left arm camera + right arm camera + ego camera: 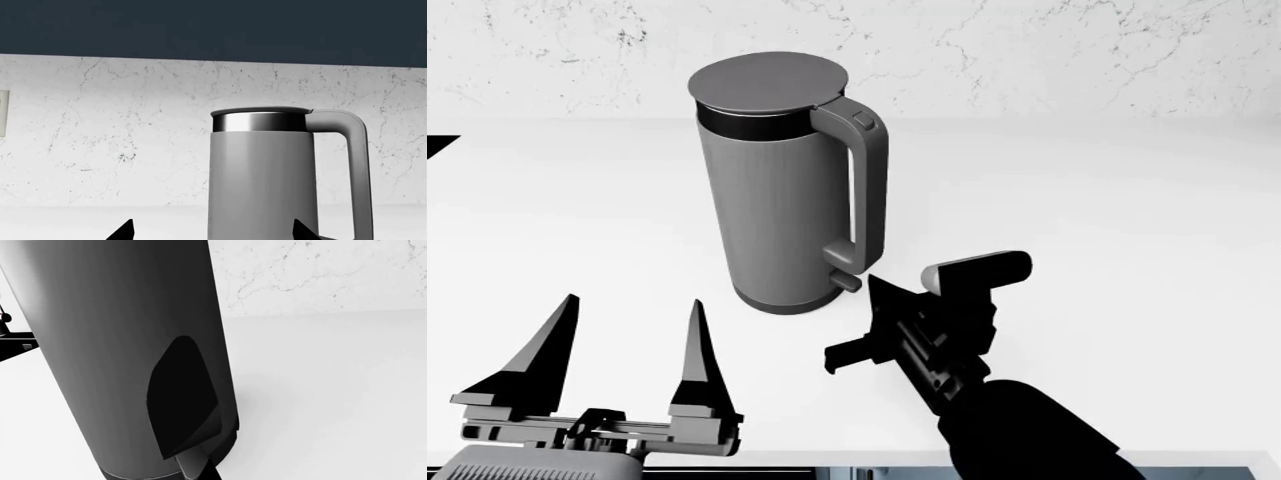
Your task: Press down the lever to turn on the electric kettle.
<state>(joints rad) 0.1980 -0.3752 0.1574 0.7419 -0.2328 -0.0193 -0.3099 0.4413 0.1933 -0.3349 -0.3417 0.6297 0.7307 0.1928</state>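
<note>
The grey electric kettle stands upright on the white counter, its loop handle facing right. The lever is a dark tab at the handle's lower end. My right gripper is shut, and its tip sits just right of and below the lever; I cannot tell if they touch. In the right wrist view the kettle body fills the left side, with the right gripper's tip close against its base. My left gripper is open and empty, in front of the kettle and to its left. The left wrist view shows the kettle beyond the left gripper.
A white marble backsplash runs behind the counter. A wall outlet sits on it at the left, under a dark cabinet. The counter's front edge lies just under my arms.
</note>
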